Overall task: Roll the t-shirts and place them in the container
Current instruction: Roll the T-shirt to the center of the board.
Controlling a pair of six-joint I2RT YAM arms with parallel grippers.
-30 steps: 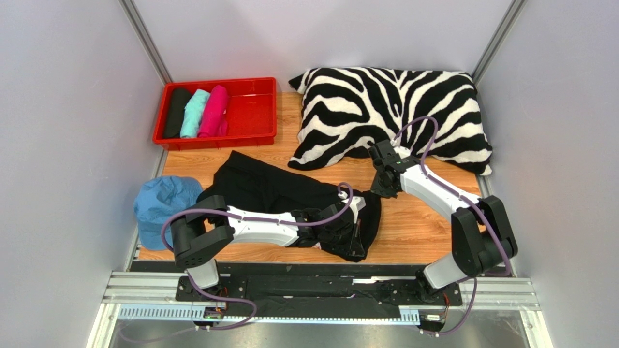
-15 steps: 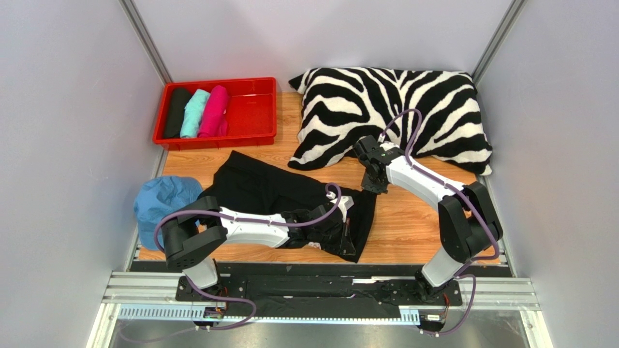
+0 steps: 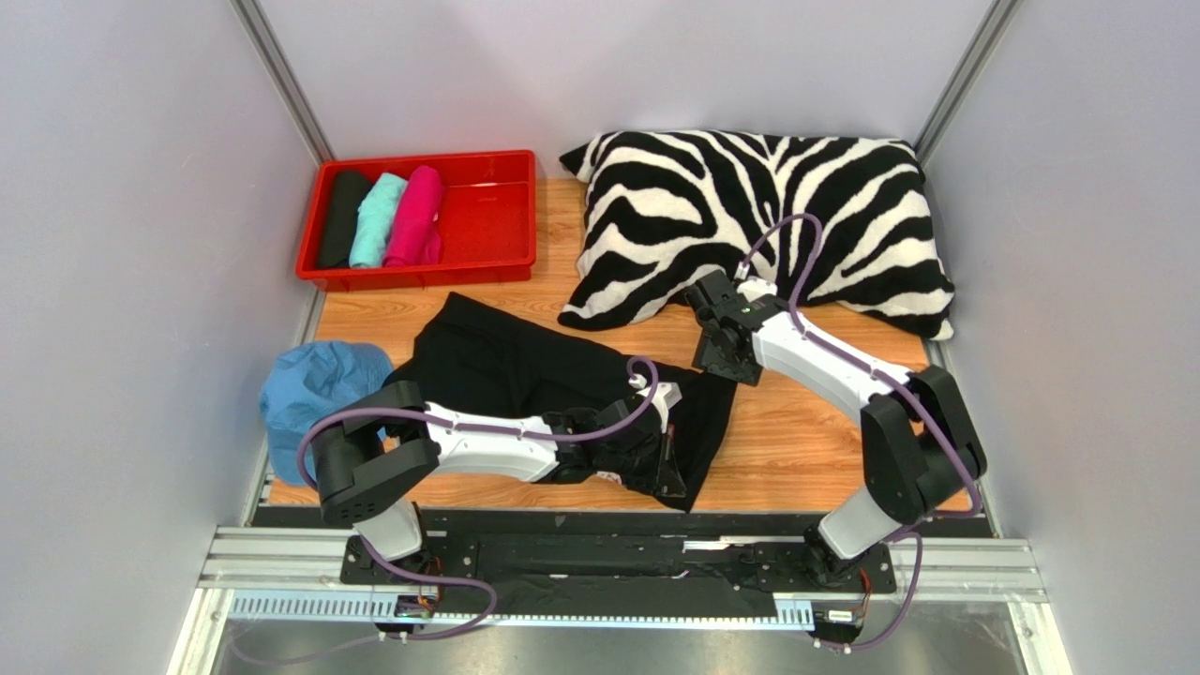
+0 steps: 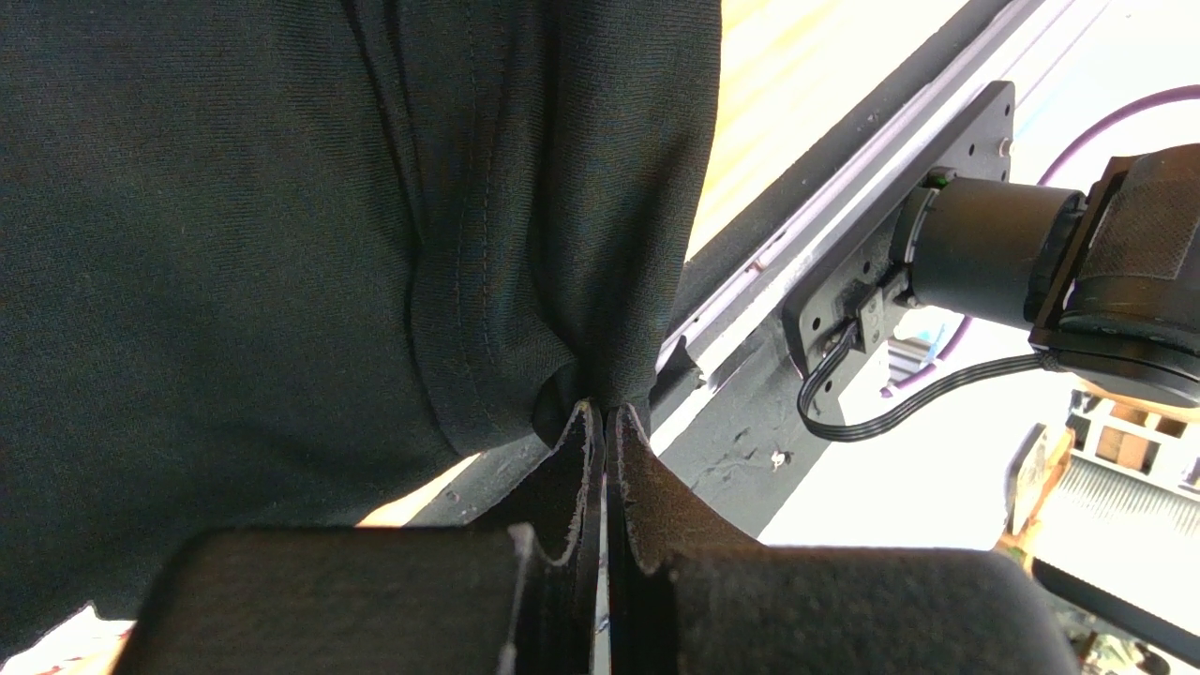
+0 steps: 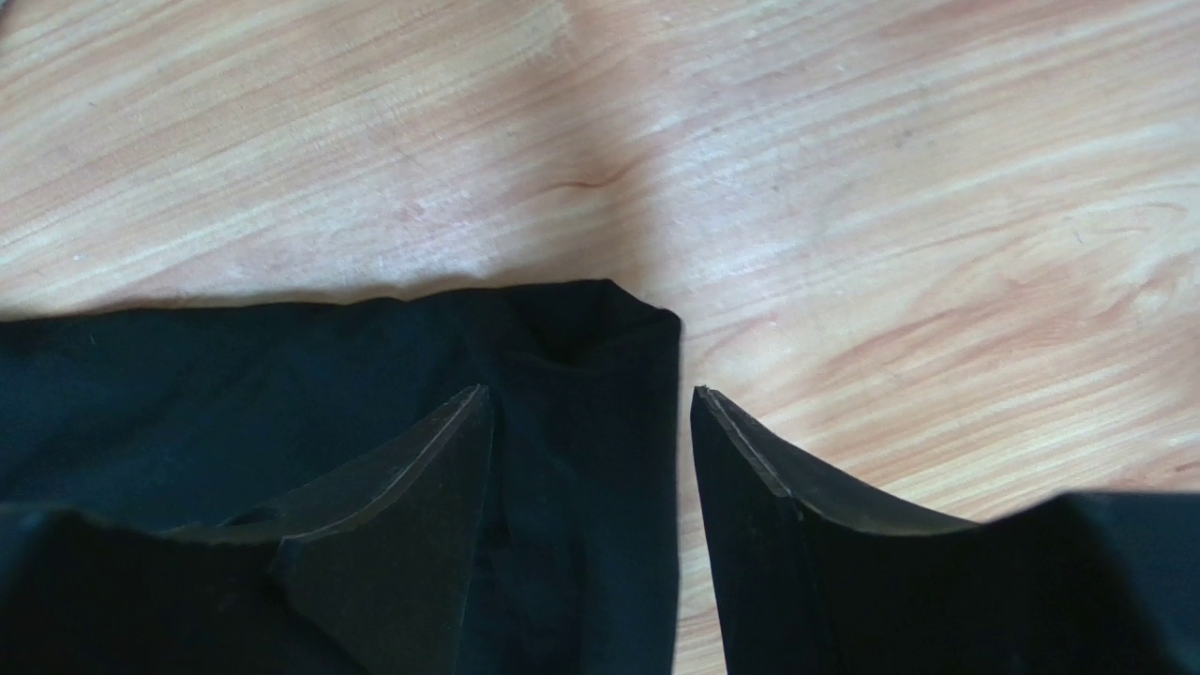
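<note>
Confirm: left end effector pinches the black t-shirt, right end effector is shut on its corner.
Wrong on the right end effector: it is open over a corner of the black t-shirt, per the right wrist view. The left end effector does pinch it.

White arm links [image 3: 496, 445], black joints [image 3: 919, 457], looping purple cables [image 3: 800, 218], dark wedge-shaped fingers [image 5: 409, 485]

Large black t-shirt mostly covered or cropped

From above, the left arm [image 3: 493, 443] lies across the near right part of the large black t-shirt [image 3: 507, 352], with the left gripper [image 4: 606, 415] in view there. In the left wrist view the cloth runs off the top and left edges, its pinched fold buried between the closed jaws. Under the right gripper [image 5: 592, 401] it runs off left and bottom. The rolled tees [image 3: 380, 218] in the red tray [image 3: 486, 211] are too small to judge.
</note>
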